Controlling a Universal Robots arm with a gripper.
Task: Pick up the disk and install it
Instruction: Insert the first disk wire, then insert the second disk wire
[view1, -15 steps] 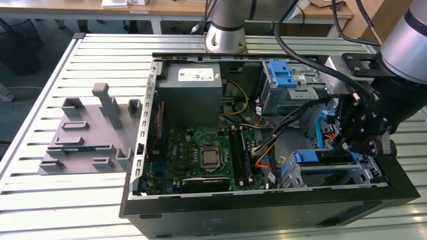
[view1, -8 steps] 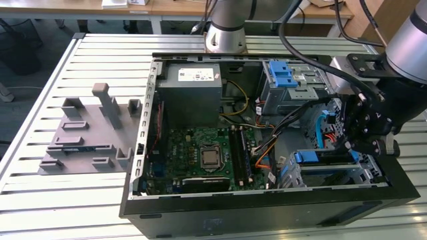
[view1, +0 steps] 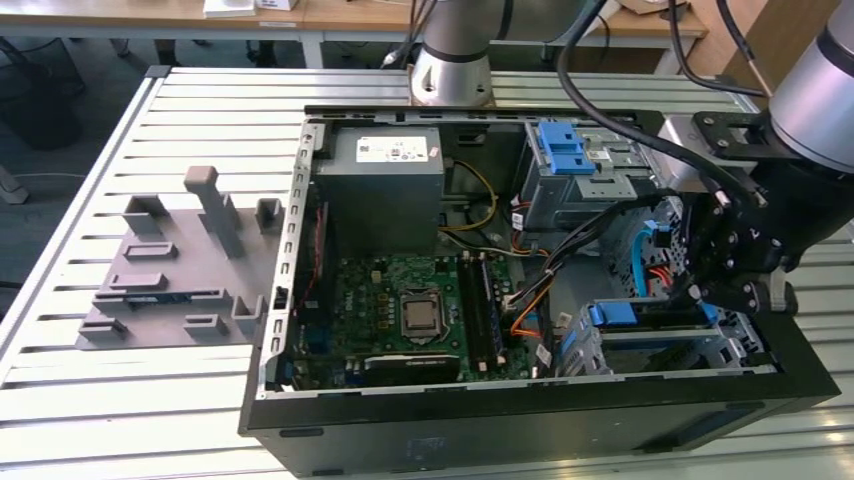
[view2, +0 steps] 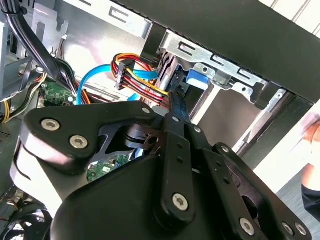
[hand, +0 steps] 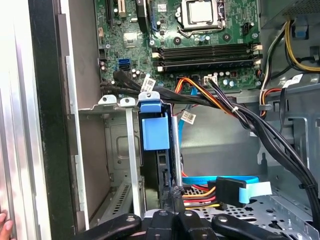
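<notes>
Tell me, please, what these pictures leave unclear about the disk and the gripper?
- Silver metal disk with blue plastic rails: the drive cage hides its body in the first wrist view.
- Black gripper: its own linkage hides the fingertip contact in the second wrist view.
- In the exterior view, the gripper covers part of the disk.

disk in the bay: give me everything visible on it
The disk stands on edge inside the metal drive cage in the open case, near the case's front corner at the exterior view's right. What shows is mostly its blue plastic rail and tab, plus a dark edge below in the first wrist view. The gripper sits right at its lower edge, beside the loose cable plug; contact unclear.
</notes>
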